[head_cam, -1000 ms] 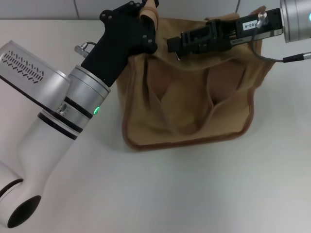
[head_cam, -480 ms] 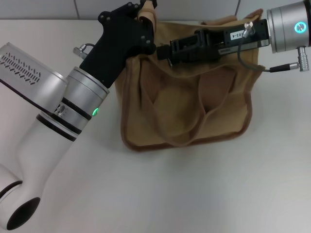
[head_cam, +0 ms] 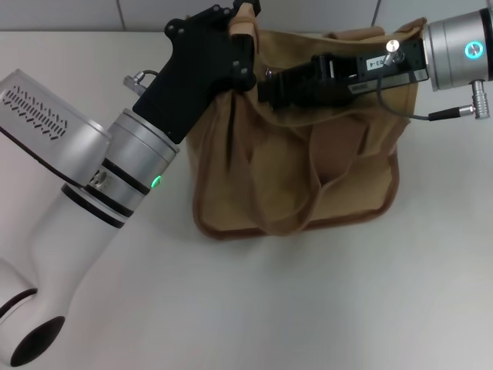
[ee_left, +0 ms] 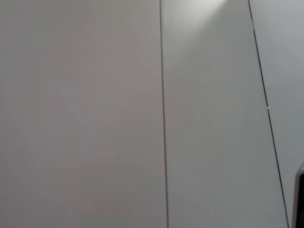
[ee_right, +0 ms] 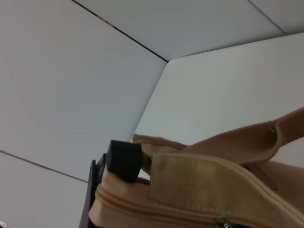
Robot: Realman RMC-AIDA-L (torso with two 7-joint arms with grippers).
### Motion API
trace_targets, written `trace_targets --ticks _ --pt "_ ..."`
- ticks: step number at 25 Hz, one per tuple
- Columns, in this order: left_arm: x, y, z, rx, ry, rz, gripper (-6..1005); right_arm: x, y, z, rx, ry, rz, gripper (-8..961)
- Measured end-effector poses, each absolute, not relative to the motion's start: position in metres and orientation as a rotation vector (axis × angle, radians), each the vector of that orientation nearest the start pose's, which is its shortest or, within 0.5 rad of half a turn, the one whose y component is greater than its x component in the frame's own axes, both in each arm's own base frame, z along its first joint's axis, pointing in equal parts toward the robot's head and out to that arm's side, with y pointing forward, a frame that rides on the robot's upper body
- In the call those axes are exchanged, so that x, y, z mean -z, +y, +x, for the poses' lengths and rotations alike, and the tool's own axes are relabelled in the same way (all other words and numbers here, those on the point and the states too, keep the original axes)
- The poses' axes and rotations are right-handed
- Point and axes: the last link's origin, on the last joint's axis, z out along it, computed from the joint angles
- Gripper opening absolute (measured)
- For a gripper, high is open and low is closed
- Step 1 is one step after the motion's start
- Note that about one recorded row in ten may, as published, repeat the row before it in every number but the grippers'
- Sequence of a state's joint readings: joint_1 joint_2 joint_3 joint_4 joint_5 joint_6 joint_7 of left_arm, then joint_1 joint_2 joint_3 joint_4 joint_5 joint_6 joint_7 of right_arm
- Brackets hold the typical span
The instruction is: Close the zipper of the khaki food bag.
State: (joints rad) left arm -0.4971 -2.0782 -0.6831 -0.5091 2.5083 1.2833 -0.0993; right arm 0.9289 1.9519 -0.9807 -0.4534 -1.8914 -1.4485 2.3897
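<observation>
Right tool [head_cam: 269, 87] is nearly still at the bag's opening, grip state unclear, while left tool [head_cam: 240, 27] is clenching the bag [head_cam: 300, 177] corner, so next it's pulling onward.

right claw [head_cam: 269, 86]: slid leftward along bag top | khaki food bag [head_cam: 308, 177]: narrower, bunched taller

The head camera looks steeply down on the table [head_cam: 323, 308], taking in both arms and the whole bag [head_cam: 308, 177] from fairly near. The left wrist camera faces only blank wall panels [ee_left: 95, 118]. The right wrist camera sits very close to the bag's top edge, looking along it toward the wall; it shares the bag with the head view.
</observation>
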Motion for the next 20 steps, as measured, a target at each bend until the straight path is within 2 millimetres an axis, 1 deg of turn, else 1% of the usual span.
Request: trace_targets --ticks 3,9,13,20 --pt "0.069 0.323 -0.172 1.217 -0.171 -1.92 71 0.012 0.408 0.15 -0.562 1.699 -2.682 412" --pt "0.07 0.321 -0.165 1.242 -0.155 -1.93 72 0.015 0.408 0.15 -0.563 1.694 -2.674 412" --pt "0.07 0.318 -0.156 1.273 -0.124 -1.935 73 0.015 0.409 0.154 -0.567 1.7 -2.655 411" --pt "0.071 0.318 -0.151 1.29 -0.113 -1.937 74 0.014 0.406 0.16 -0.586 1.713 -2.64 411"
